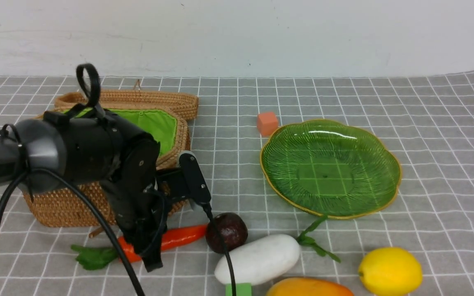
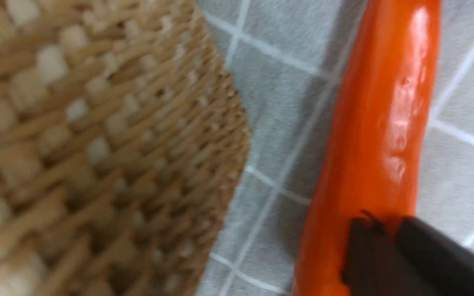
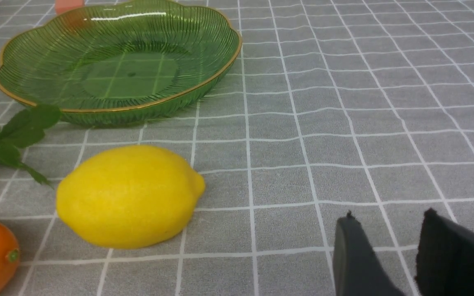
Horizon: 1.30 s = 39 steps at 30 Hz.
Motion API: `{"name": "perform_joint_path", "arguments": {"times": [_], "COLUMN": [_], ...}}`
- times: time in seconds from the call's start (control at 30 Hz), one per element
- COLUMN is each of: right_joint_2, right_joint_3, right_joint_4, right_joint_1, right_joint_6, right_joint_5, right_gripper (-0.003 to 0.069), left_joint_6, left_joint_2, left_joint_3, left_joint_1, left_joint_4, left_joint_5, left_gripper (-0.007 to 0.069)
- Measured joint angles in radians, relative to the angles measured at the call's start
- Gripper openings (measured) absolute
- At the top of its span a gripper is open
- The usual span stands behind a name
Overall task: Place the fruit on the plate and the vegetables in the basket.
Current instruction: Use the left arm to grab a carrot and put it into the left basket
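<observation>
Basket (image 1: 56, 205), green-lined, and plate (image 1: 390, 158) on grey checked cloth (image 1: 426, 102) before a white wall (image 1: 261, 33). On the cloth in front of them: radish (image 1: 257, 259), mango (image 1: 309, 287), lemon (image 1: 390, 271), carrot (image 1: 179, 237), maroon ball (image 1: 228, 231). Left gripper (image 1: 150, 255) at the carrot, jaw state indiscernible; right gripper (image 3: 389, 222) jaws apart, holding nothing.

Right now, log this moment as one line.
left fingers: on carrot, grip unclear | right fingers: apart, empty, near lemon | plate: empty | radish, mango, maroon ball: on cloth

Three fruits (image 1: 226, 232) (image 1: 390, 271) (image 1: 309, 287), two vegetables (image 1: 179, 237) (image 1: 257, 259), two cubes (image 1: 267, 123) (image 1: 239, 289), one plate (image 1: 330, 168), basket (image 1: 64, 205), lid (image 1: 138, 100).
</observation>
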Motion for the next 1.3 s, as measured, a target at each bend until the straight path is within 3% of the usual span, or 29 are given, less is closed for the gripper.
{"name": "perform_joint_path", "arguments": {"times": [0.13,0.47,0.57,0.67,0.8,0.93,1.1,1.3], "right_joint_2": [0.0,0.0,0.0,0.0,0.0,0.0,0.0,0.0], "right_joint_3": [0.0,0.0,0.0,0.0,0.0,0.0,0.0,0.0], "right_joint_4": [0.0,0.0,0.0,0.0,0.0,0.0,0.0,0.0], "right_joint_1": [0.0,0.0,0.0,0.0,0.0,0.0,0.0,0.0], "right_joint_6": [0.0,0.0,0.0,0.0,0.0,0.0,0.0,0.0], "right_joint_5": [0.0,0.0,0.0,0.0,0.0,0.0,0.0,0.0], "right_gripper": [0.0241,0.0241,0.0241,0.0241,0.0241,0.0241,0.0241,0.0241], "left_joint_6": [0.025,0.028,0.003,-0.004,0.009,0.041,0.048,0.048], "left_joint_2": [-0.006,-0.101,-0.142,-0.158,-0.151,-0.104,-0.002,0.083], "left_joint_3": [-0.009,-0.014,-0.014,-0.014,-0.014,-0.014,-0.014,-0.016], "left_joint_1": [0.0,0.0,0.0,0.0,0.0,0.0,0.0,0.0], "left_joint_4": [-0.059,-0.048,-0.048,-0.048,-0.045,-0.029,-0.02,-0.025], "left_joint_5": [0.069,0.106,0.1,0.091,0.084,0.082,0.077,0.071], "left_gripper": [-0.0013,-0.0003,0.0067,0.0188,0.0452,0.0633,0.0656,0.0517]}}
